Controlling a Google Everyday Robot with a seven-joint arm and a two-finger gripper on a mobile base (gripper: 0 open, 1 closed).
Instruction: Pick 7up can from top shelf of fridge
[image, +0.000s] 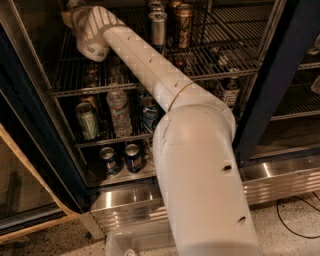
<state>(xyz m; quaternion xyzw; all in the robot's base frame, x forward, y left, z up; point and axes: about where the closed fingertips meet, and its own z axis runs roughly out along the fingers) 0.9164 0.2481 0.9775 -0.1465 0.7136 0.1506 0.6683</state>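
Observation:
My white arm reaches up and left into the fridge (280, 75). Its wrist (91, 31) hangs over the left part of the top shelf (215, 62), a chrome wire rack. My gripper (69, 7) is at the frame's top left edge, beyond the wrist and mostly cut off. The 7up can is hidden or out of view. A tall slim silver-and-blue can (158, 27) and a brown-gold can (183, 24) stand on the top shelf to the right of my forearm.
The lower racks hold a green can (87, 120), a water bottle (119, 112), a blue can (149, 114), two Pepsi cans (120, 159) and a dark bottle (230, 91). The ribbed steel base panel (280, 177) runs below. A cable (295, 215) lies on the floor at right.

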